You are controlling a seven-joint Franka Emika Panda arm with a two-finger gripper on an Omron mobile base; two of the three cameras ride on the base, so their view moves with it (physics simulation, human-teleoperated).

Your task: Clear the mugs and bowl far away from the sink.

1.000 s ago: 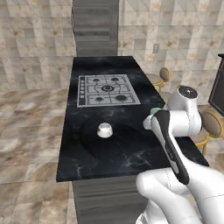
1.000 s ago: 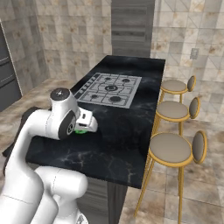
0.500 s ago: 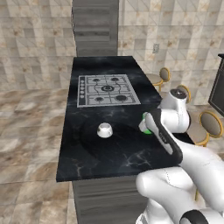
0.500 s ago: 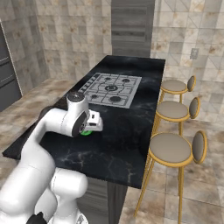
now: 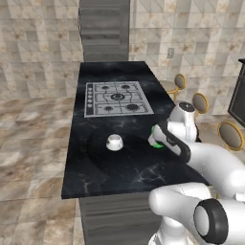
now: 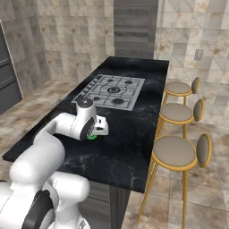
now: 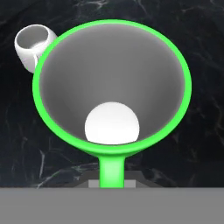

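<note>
- Your end effector [image 5: 154,139] is clenched on the green mug's [image 7: 112,87] handle, so it can be carried.
- The white mug [image 5: 114,142] waits nearby on the table [image 5: 119,167].

I count one green mug [image 7: 112,57], right under the hand, its mouth open toward the hand camera. One white mug [image 5: 114,142] stands on the counter off to the hand's left, well apart from the green mug. One gas hob [image 5: 116,98] lies beyond the hand, farther along the counter; I make out five burners on it and a row of knobs too small to count. Three stools [image 6: 178,151] stand in a line off the counter's edge on the hand's right. One black counter [image 6: 125,147] carries everything.
</note>
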